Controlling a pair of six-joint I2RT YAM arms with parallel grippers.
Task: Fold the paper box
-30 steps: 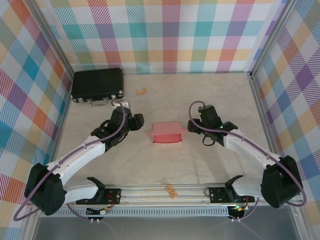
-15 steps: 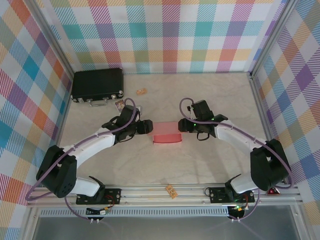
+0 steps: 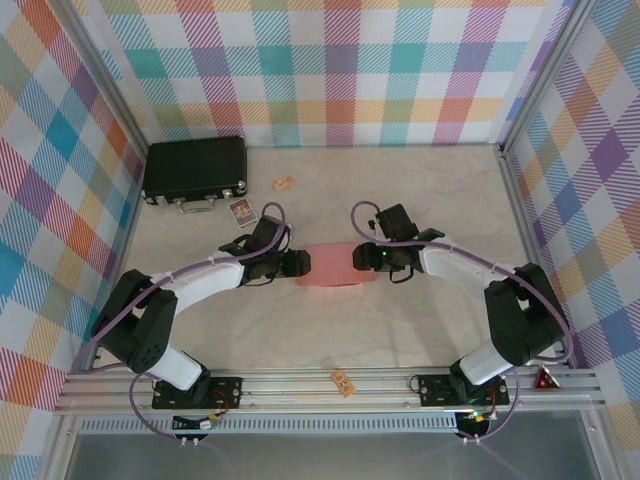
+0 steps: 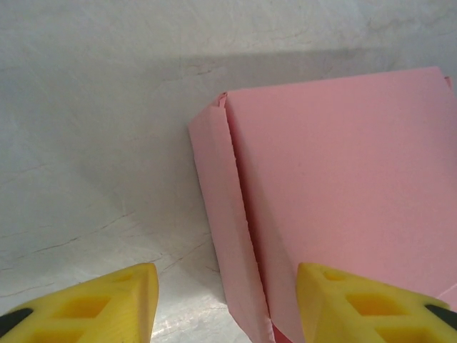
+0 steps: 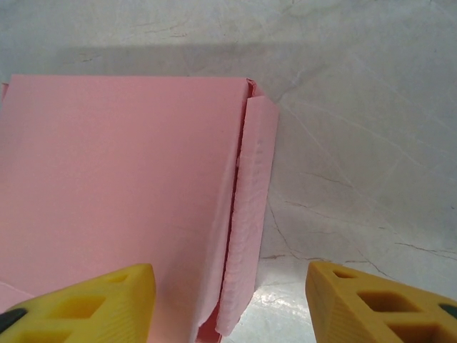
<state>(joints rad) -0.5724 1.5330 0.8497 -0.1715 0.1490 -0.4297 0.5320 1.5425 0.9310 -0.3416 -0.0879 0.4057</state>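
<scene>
Paper box (image 3: 335, 266) is lying at the middle of the table (image 3: 420, 320). My left gripper (image 3: 298, 264) is standing with jaws apart at its 9 o'clock, straddling that edge; my right gripper (image 3: 364, 257) is gaping likewise at 3 o'clock, gripping nothing.

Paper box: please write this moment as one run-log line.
box: lid down | left gripper: open, straddling left end flap | right gripper: open, straddling right end flap
</scene>
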